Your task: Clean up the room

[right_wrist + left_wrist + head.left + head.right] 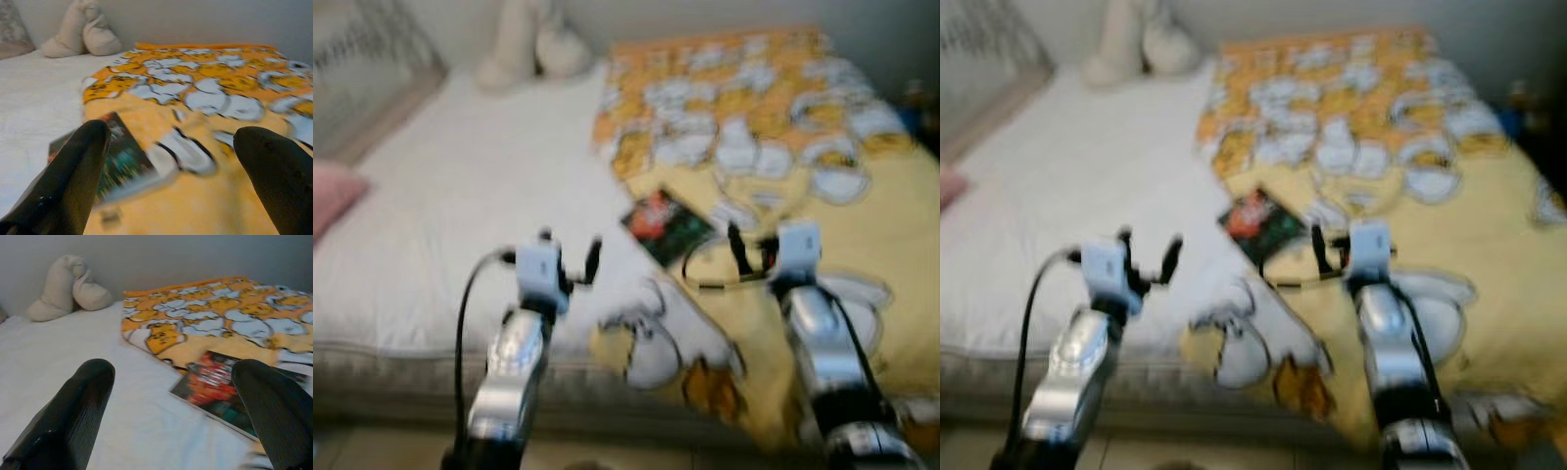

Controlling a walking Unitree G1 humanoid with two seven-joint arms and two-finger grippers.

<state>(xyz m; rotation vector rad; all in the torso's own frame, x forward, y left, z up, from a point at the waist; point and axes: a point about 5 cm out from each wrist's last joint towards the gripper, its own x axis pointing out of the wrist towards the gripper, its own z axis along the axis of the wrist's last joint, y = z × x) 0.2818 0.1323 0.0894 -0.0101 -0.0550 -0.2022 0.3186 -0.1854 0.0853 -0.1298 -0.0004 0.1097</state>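
Left wrist view gives you the clearest look at the target: a dark, glossy book (222,389) with a red and green cover lies flat on the bed (460,206), one corner on the white sheet and the rest resting against the edge of the yellow cartoon-print blanket (783,127). Your left gripper (570,262) hovers over the sheet just beside the book, jaws spread wide and empty. Your right gripper (752,250) hangs over the blanket on the book's other side, also wide open with nothing between the fingers.

The head views are blurred, so it looks as if you are on the move; let the picture settle before you reach. The book lies flat, so come in low at the corner on the sheet, slide one finger under the edge and pinch the cover, keeping clear of the blanket folds. A cream stuffed toy (66,289) sits by the far wall, well apart.
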